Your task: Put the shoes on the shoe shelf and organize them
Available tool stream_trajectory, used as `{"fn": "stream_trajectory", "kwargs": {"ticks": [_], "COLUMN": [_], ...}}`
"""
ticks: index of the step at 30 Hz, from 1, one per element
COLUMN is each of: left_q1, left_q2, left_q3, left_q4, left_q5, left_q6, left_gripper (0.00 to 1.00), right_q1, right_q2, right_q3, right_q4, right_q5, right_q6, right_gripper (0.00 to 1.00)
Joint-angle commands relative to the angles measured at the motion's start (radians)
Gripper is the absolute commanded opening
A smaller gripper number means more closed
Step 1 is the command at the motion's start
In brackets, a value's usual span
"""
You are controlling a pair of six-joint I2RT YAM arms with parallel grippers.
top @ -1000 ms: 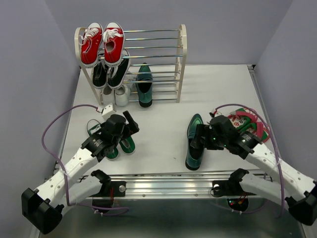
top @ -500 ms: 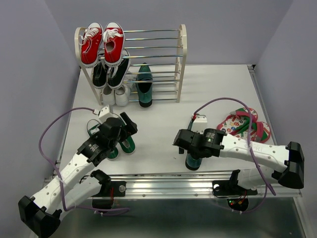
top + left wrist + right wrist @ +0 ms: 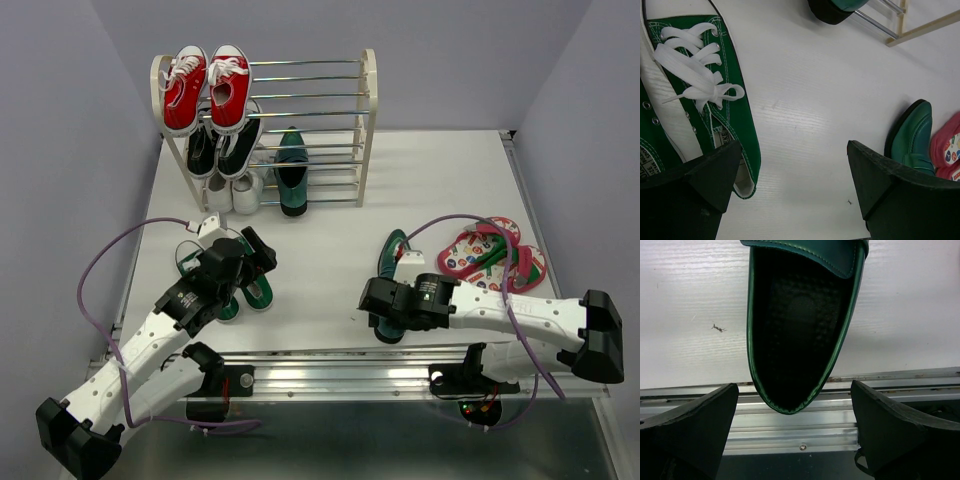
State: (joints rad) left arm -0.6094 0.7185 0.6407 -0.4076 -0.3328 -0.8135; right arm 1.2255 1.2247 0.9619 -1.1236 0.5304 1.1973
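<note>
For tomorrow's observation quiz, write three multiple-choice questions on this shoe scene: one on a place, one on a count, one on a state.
1. Where do the flip-flops lie?
A) on the shoe shelf
B) on the table, right side
C) under that shelf

2. How many red sneakers sit on the shelf's top tier?
A) one
B) three
C) two

3. The right gripper is:
A) open, either side of the loafer heel
B) shut on the loafer
C) shut, empty

Answers:
1 B, they rest on bare tabletop at the right.
2 C, one pair lies across the top rods.
3 A, the wrist view shows its fingers spread beside the heel.
</note>
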Motion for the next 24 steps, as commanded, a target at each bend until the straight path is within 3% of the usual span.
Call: {"fn": "stream_trajectory", "kwargs": {"ticks": [1,9,24], "left_q1": [-0.006,-0.004,-0.004], "left_q2": [-0.004,-0.002,-0.010], "left_q3": [-0.010,-0.007,-0.010], "left_q4": [0.023,0.018,0.015], "left_q5": [-0.018,-0.020,-0.025], "left_q6": [0.002,0.002,-0.001], "left_gripper": [0.99,0.99,0.99], "right_q1": [0.009,0.009,0.009], "right_q2": [-0.028,0.001,0.032], "right_q3": [-0.026,-0.084,-0.130], "right_q4": [0.059,0.139,0.142], "right_q5": [0.005,0.026,0.100], "right_q6": [0.034,0.088,0.196], "right_gripper": [1.00,1.00,0.97]}}
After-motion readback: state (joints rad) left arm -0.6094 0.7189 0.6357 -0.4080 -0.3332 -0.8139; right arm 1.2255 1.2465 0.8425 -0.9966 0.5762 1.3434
